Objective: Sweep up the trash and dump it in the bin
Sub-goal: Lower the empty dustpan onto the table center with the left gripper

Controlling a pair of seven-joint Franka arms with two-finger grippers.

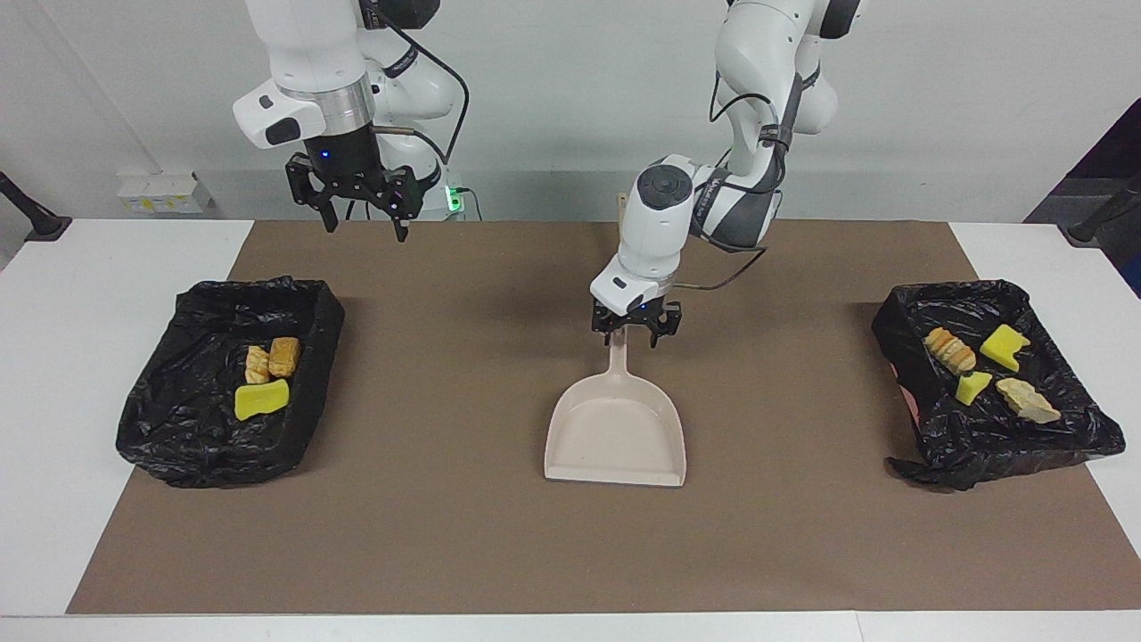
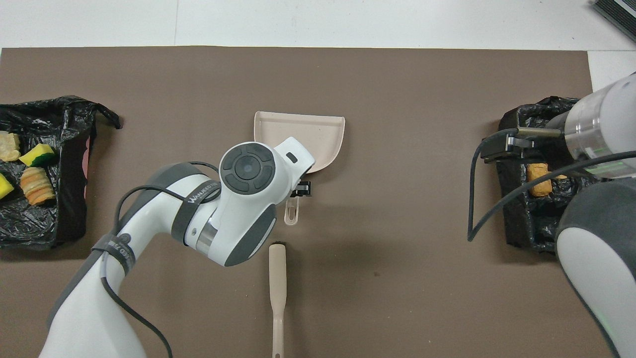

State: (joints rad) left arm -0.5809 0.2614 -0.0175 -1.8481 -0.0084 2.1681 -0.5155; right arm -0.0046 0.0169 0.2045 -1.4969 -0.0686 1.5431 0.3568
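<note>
Facing view shows the left gripper [image 1: 636, 331] low over the handle end of the beige dustpan [image 1: 617, 435], its jaws spread apart with the handle tip between them and no grip on it. That dustpan lies flat on the brown mat [image 1: 463, 535] near the middle of the table. The right gripper [image 1: 354, 196] hangs high over the table toward the right arm's end, jaws open and empty; that arm waits.

All the trash sits in two bins lined with black bags. Three pieces [image 1: 265, 377] lie in the bin [image 1: 178, 446] at the right arm's end, four pieces [image 1: 988, 370] in the bin [image 1: 1070, 441] at the left arm's end.

From overhead, the beige brush [image 2: 277, 293] lies on the mat nearer to the robots than the dustpan, apart from it.
</note>
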